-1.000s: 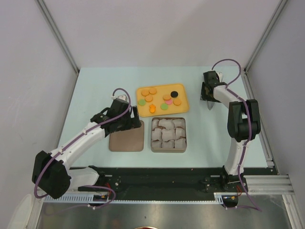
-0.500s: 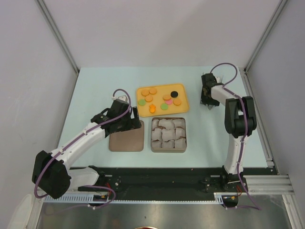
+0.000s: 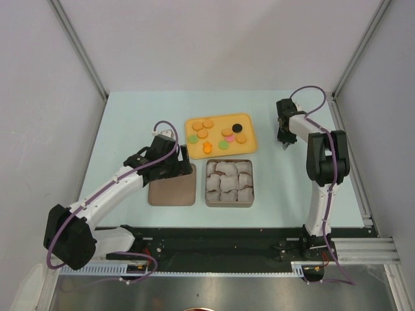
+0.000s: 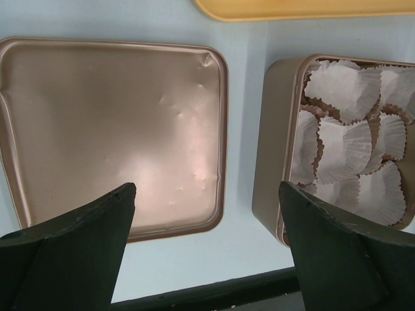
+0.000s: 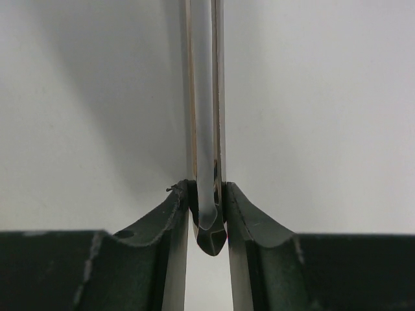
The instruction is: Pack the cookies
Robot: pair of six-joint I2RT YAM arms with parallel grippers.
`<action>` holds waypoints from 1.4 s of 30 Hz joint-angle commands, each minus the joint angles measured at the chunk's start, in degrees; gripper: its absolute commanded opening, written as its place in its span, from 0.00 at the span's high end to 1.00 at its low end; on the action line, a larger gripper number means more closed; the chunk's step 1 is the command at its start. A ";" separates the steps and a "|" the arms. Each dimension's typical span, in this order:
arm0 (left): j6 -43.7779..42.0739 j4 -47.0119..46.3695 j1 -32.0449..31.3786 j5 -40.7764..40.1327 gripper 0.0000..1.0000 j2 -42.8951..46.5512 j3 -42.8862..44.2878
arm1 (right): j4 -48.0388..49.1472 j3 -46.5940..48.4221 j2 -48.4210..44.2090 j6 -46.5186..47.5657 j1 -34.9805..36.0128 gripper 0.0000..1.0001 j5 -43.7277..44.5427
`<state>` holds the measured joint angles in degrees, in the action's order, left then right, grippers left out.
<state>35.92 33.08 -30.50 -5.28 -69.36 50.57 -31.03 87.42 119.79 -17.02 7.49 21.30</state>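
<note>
Our right hand (image 5: 206, 214) pinches slim metal tongs (image 5: 204, 129); our left hand (image 4: 206, 191) hangs wide above the lid (image 4: 110, 129). The cookies (image 3: 227, 132) sit on the yellow tray (image 3: 249, 148) to the right hand's left, well apart. We fear the tongs, gripped near one end, may twist or slip before reaching them.

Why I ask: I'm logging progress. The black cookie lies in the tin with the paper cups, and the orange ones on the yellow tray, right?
Not quite: the black cookie lies on the yellow tray too, among the orange ones, not in the tin with the paper cups. The top external view shows it.
</note>
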 commanded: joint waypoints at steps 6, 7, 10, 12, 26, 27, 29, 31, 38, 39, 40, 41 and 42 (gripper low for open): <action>-0.85 -2.14 0.09 3.08 0.07 0.37 -0.12 | -7.91 -8.39 -13.16 -6.01 3.84 0.80 -6.00; -0.77 -2.23 0.09 3.34 0.08 0.28 -0.20 | -8.17 -11.01 -14.31 -6.53 4.63 0.79 -6.18; -0.94 -2.41 -0.17 3.87 0.09 0.54 -0.47 | -8.52 -15.42 -18.44 -8.20 8.50 0.78 -6.53; -1.03 -2.76 -0.52 3.78 0.09 1.68 -0.82 | -9.31 -18.94 -20.98 -9.61 11.58 0.77 -6.97; -1.03 -3.20 -1.05 3.87 0.11 3.80 -1.35 | -10.72 -25.63 -22.58 -13.39 19.85 0.61 -2.50; -1.03 -3.28 -1.05 3.87 0.11 4.06 -1.43 | -10.81 -25.98 -22.32 -13.48 19.85 0.52 -2.23; -1.03 -3.37 -1.14 3.61 0.11 4.24 -1.52 | -10.29 -26.33 -21.53 -13.40 19.85 0.46 -2.32; -1.12 -3.29 -1.31 3.43 0.11 4.15 -1.52 | -9.58 -26.77 -21.61 -13.31 20.20 0.42 -2.14; -1.12 -3.29 -1.23 3.70 0.12 3.01 -1.26 | -9.49 -24.67 -22.32 -12.87 21.26 0.32 2.86; -1.12 -3.20 -1.23 3.61 0.12 2.83 -1.26 | -9.67 -24.31 -22.14 -12.87 21.08 0.27 3.22; -1.20 -3.11 -1.23 3.52 0.11 2.66 -1.17 | -9.67 -23.62 -22.14 -12.95 20.99 0.25 3.66; -1.21 -3.02 -1.23 3.35 0.11 2.65 -1.17 | -9.84 -23.26 -22.05 -13.22 20.56 0.22 3.84; -1.21 -2.93 -1.31 3.26 0.12 2.65 -1.17 | -10.10 -23.08 -22.40 -13.31 20.46 0.20 4.10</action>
<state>35.88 31.09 -31.38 -2.13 -66.70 49.43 -40.84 61.17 97.93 -29.52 28.51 21.56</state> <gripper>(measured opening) 0.887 0.768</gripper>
